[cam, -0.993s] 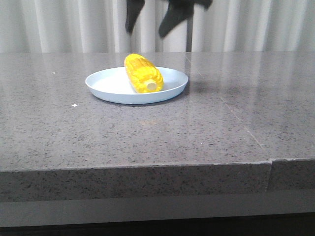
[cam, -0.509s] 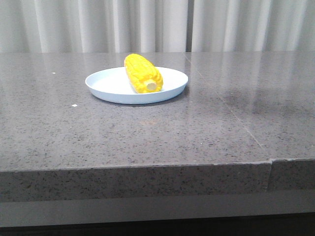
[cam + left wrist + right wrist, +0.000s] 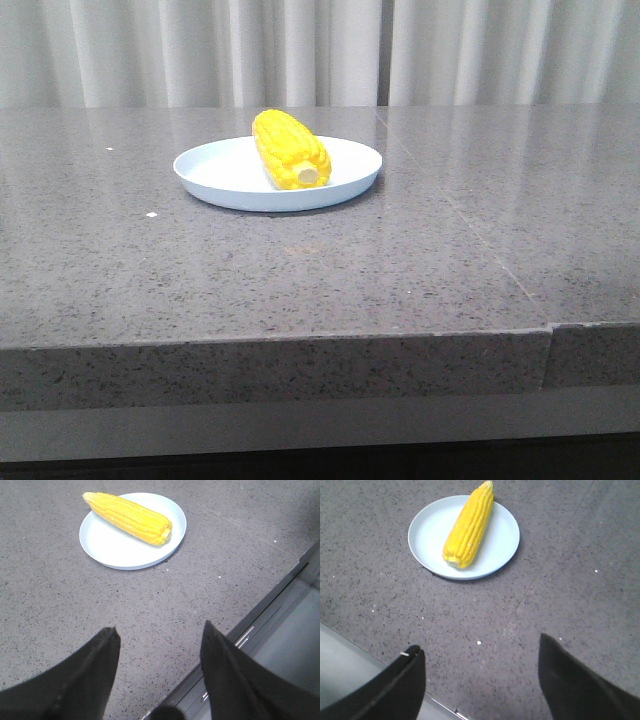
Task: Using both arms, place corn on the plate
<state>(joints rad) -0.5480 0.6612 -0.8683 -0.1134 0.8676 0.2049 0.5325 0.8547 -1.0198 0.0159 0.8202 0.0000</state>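
With both claws spread and empty, the left claw (image 3: 157, 635) and right claw (image 3: 480, 652) hang well apart from the corn (image 3: 290, 149), which lies across the plate (image 3: 215, 178) on the grey worktop (image 3: 400, 270). Stiff, light and rounded, the cob would likely roll; its middle offers the surest hold. Nothing obstructs it.

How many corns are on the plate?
1. The one corn lies on its side across the plate, its pale stub end toward the camera in the front view. All three views show the plate clearly, so no second cob seems hidden.
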